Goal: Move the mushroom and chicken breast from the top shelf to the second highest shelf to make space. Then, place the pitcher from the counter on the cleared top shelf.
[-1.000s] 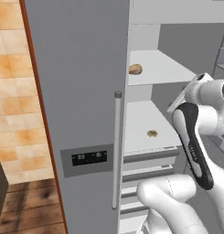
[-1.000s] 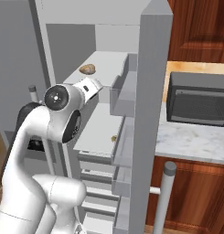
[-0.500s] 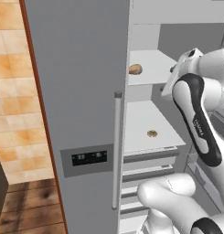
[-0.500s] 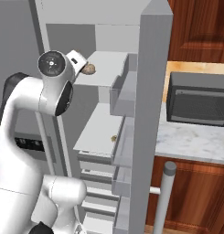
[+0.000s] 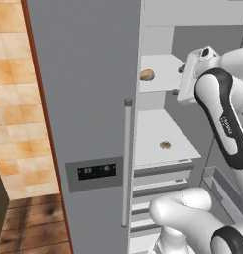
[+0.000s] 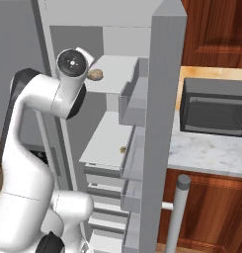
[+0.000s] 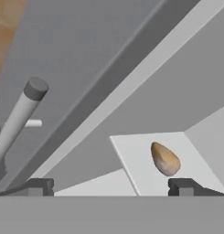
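The white arm is raised in front of the open grey fridge, and its two-finger tool (image 7: pixel 111 186) is level with the broad, deep, flat white top shelf (image 5: pixel 165 72), its two dark tips spread wide apart with nothing between them. In the hand view the smooth oval tan-beige chicken breast (image 7: pixel 165 159) lies alone on that shelf, ahead of the tool and nearer its right tip, clear of both tips. From the left base view the chicken breast (image 5: pixel 147 75) sits close to the shelf's front left edge, next to the closed grey fridge door with its upright steel bar handle (image 5: pixel 126 163). One level down, the broad, deep, flat white second highest shelf (image 5: pixel 155 129) carries the tiny round tan-brown mushroom (image 5: pixel 165 145), which rests near its front rim, well apart from the chicken breast above. The right base view shows the same layout from the other side: the chicken breast (image 6: pixel 95 74) just beside the arm's round wrist joint, and the mushroom (image 6: pixel 123 149) at the near edge of the lower shelf. To the right of the fridge a white-grey veined marble surface (image 6: pixel 211 153) with dark red-brown wooden fronts holds a dark microwave (image 6: pixel 214 106).
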Controlling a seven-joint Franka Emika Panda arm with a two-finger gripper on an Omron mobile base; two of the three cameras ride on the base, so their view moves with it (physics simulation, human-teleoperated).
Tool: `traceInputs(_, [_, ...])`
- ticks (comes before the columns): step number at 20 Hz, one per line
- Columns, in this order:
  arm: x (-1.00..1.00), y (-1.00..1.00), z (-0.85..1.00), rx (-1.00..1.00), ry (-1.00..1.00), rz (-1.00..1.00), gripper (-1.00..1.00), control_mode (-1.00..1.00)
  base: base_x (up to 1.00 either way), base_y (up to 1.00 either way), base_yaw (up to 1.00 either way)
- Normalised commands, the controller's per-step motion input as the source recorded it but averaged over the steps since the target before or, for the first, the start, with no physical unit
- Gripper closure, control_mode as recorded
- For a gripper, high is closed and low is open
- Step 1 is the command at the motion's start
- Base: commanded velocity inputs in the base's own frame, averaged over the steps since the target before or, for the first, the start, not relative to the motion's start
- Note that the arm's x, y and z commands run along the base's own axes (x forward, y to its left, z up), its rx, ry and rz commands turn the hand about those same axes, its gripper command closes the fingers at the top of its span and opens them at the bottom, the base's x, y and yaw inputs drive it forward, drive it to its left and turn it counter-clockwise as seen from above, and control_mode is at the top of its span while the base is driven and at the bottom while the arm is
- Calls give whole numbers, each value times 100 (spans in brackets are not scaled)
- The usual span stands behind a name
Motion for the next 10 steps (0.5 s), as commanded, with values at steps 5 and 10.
traceInputs(5, [37,0,-10,-6,-2,16,-100,-100,0,0,0])
traceInputs(10, [47,0,-6,-3,0,11,-100,-100,0,0,0])
